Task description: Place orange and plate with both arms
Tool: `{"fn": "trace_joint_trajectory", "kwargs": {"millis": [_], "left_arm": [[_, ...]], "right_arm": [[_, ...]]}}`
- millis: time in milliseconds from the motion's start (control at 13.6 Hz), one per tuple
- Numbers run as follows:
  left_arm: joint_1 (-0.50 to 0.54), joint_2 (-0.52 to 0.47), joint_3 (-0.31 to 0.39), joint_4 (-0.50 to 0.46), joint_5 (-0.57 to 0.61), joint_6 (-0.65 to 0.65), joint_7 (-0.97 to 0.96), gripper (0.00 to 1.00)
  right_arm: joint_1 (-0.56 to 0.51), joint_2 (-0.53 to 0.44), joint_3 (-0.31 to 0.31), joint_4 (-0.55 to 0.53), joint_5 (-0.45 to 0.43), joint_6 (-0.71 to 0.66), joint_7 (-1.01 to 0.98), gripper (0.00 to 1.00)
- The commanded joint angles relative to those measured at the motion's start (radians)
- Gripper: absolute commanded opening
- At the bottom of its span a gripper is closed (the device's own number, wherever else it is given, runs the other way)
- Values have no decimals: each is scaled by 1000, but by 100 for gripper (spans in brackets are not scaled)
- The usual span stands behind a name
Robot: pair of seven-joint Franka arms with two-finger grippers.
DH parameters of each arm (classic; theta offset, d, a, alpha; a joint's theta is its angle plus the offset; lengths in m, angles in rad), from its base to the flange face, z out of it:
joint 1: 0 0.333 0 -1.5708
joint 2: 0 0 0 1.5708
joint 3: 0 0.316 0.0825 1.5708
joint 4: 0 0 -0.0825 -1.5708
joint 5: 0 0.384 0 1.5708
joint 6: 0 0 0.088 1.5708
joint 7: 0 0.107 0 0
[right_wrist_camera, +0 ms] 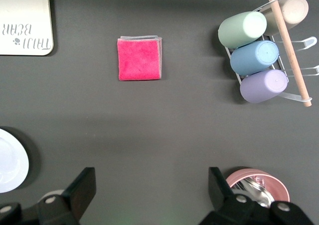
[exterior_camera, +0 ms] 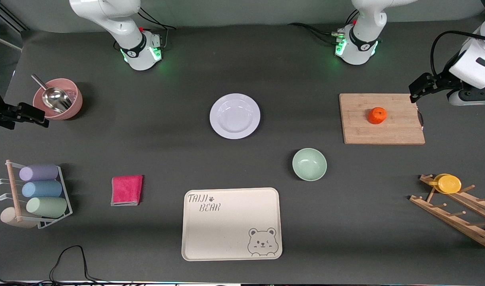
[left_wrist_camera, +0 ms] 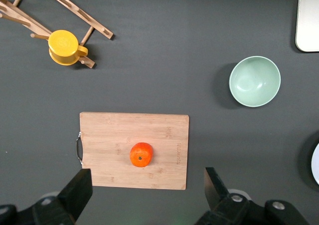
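orange (exterior_camera: 377, 115): sitting right of centre on the board, light, rolling easily — pinch its sides.
plate (exterior_camera: 234, 116): lying centre frame, glossy, fragile — take its rim.
left gripper (left_wrist_camera: 144, 192), right gripper (right_wrist_camera: 152, 189): both hanging open, empty.

One orange (exterior_camera: 377, 115), one plate (exterior_camera: 234, 116), one cutting board (exterior_camera: 383, 118), one green bowl (exterior_camera: 309, 164), one pink bowl (exterior_camera: 58, 99) with one scoop (exterior_camera: 53, 95), one bear tray (exterior_camera: 231, 224), one pink cloth (exterior_camera: 126, 190), one yellow cup (exterior_camera: 448, 184), four racked cups (exterior_camera: 39, 189).

Orange (exterior_camera: 377, 115) on cutting board (exterior_camera: 383, 118), toward left arm's end; plate (exterior_camera: 234, 116) mid-table, bowl (exterior_camera: 309, 164) nearer camera.
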Motion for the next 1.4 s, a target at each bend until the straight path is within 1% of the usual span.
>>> {"fn": "trace_joint_trajectory", "kwargs": {"millis": [0, 147, 368, 515, 662, 957, 1104, 1325], "left_arm": [[-5, 7, 3, 30, -5, -19, 9, 100], [-2, 18, 3, 55, -5, -25, 10, 100], [0, 27, 3, 50, -2, -28, 19, 100], [-2, 31, 3, 47, 18, -83, 18, 100], [-2, 32, 3, 28, 49, -92, 18, 100], [9, 27, 5, -93, 61, -51, -2, 100], [9, -16, 8, -202, 61, 34, -2, 100], [14, -109, 9, -411, 61, 203, -1, 100]], "right_arm": [[3, -13, 2, -8, -17, 2, 16, 100], [3, -13, 2, -8, -17, 2, 16, 100], [3, -17, 2, -9, -17, 2, 16, 100], [5, -31, 4, -35, -15, -2, 22, 100], [9, -69, 5, -72, -15, -2, 25, 100], [100, -207, 4, -202, -3, 10, 132, 100], [143, -284, 4, -283, -1, 31, 198, 100], [247, -396, 4, -425, -1, 103, 296, 100]]}}
